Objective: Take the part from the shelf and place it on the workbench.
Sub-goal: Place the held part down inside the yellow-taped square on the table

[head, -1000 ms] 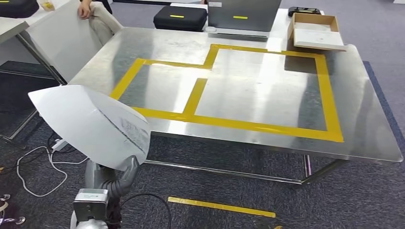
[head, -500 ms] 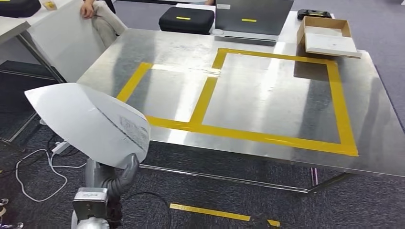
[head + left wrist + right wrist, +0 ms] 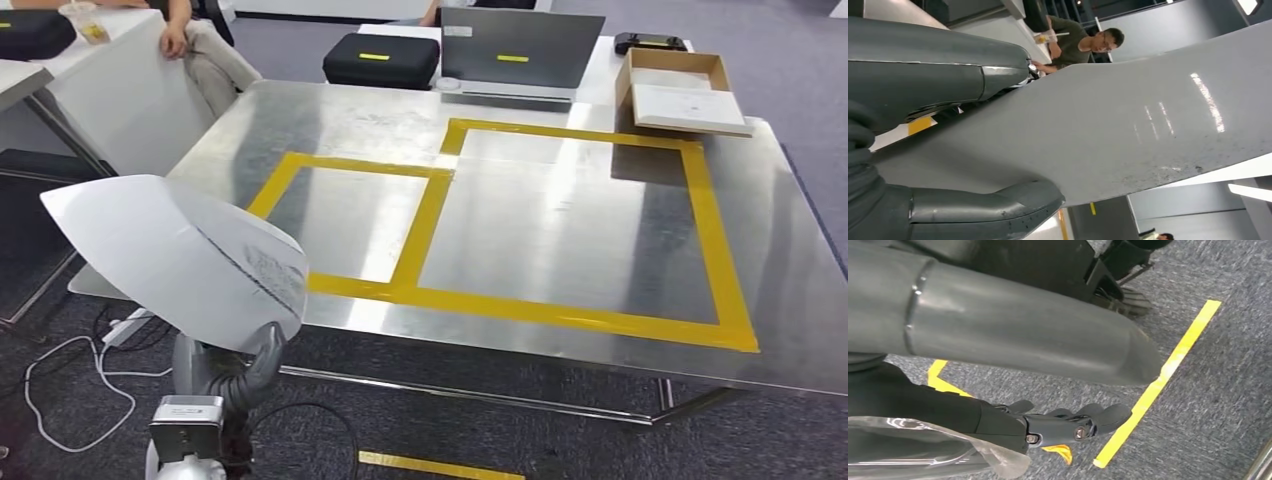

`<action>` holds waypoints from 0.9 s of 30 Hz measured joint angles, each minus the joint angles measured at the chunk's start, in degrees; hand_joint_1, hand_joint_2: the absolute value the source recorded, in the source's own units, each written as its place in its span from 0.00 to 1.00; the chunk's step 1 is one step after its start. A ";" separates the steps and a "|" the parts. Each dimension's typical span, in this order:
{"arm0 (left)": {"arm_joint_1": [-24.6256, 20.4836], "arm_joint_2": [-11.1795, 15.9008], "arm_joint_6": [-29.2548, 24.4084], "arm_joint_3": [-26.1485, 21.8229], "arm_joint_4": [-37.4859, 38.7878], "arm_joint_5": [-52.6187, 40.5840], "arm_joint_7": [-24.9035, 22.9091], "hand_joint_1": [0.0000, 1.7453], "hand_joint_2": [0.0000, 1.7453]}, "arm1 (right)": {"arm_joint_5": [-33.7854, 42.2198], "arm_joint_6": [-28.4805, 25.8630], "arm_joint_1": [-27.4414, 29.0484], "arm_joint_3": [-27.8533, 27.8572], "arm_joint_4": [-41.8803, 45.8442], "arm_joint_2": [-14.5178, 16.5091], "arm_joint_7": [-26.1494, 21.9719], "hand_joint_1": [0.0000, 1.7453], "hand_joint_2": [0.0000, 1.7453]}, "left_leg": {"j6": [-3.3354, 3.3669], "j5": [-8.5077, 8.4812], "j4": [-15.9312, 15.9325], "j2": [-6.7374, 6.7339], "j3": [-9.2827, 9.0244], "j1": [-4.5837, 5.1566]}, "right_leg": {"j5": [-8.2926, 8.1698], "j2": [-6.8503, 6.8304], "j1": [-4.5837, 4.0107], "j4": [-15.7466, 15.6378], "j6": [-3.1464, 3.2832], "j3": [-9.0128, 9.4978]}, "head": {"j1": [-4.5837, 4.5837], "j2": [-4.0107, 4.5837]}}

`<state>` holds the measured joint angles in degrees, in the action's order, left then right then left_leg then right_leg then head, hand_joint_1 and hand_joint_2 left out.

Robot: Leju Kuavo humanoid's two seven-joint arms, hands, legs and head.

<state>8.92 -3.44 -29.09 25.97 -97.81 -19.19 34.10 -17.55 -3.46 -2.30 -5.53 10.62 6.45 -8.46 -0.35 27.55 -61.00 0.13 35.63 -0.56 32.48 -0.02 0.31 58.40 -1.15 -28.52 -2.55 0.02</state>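
The part is a large white curved sheet (image 3: 180, 255) with a smudged printed patch, held up at the lower left of the head view, short of the workbench's near left corner. My left hand (image 3: 245, 375) grips its lower edge from below. In the left wrist view the sheet (image 3: 1128, 130) is clamped between the thumb and fingers of the left hand (image 3: 948, 212). The workbench (image 3: 560, 220) is a steel table marked with two yellow tape rectangles. My right hand (image 3: 1058, 425) hangs over the carpet with its fingers stretched out and nothing in them.
A cardboard box (image 3: 680, 90) sits at the bench's far right corner. A grey laptop (image 3: 515, 50) and a black case (image 3: 380, 60) lie beyond the far edge. A person (image 3: 200, 50) sits by a white table (image 3: 120, 100) at far left. Cables (image 3: 60, 370) trail on the floor.
The whole picture has shifted as the camera moved: the workbench now sits lower and more centred. The sheet stays in my left hand in the same place.
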 joint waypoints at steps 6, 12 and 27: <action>-1.25 0.41 -4.12 -0.24 0.32 -14.44 -1.91 1.00 1.00 | -0.38 0.80 -0.48 0.28 0.00 0.00 0.28 0.00 0.00 | 0.63 -0.60 0.36 0.06 -0.15 0.01 | 0.29 -0.14 -0.19 -0.87 1.63 0.15 | 0.08 0.00; -6.12 3.13 -7.59 -1.18 2.85 -35.61 -9.98 1.00 1.00 | -1.25 1.53 -1.14 0.30 0.02 0.00 0.97 0.00 0.00 | 0.96 -0.39 0.36 0.06 -0.16 0.06 | 0.15 -0.18 -0.13 -1.57 0.10 0.44 | 0.08 0.01; -19.51 11.67 -4.71 -3.04 13.49 -54.52 -22.68 1.00 1.00 | -2.32 2.51 -1.70 0.30 0.02 0.02 1.93 0.00 0.00 | 0.86 -0.66 0.88 0.04 -0.45 0.01 | 0.00 -0.14 -0.16 -1.61 -0.54 1.06 | 0.02 0.01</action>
<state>-10.59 8.22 -33.79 22.93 -84.32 -73.70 11.42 -19.87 -0.95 -4.00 -5.23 10.64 6.47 -6.54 0.51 26.89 -60.12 0.17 35.18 -0.54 32.48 -0.16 0.15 56.78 -1.70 -27.46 -2.53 0.02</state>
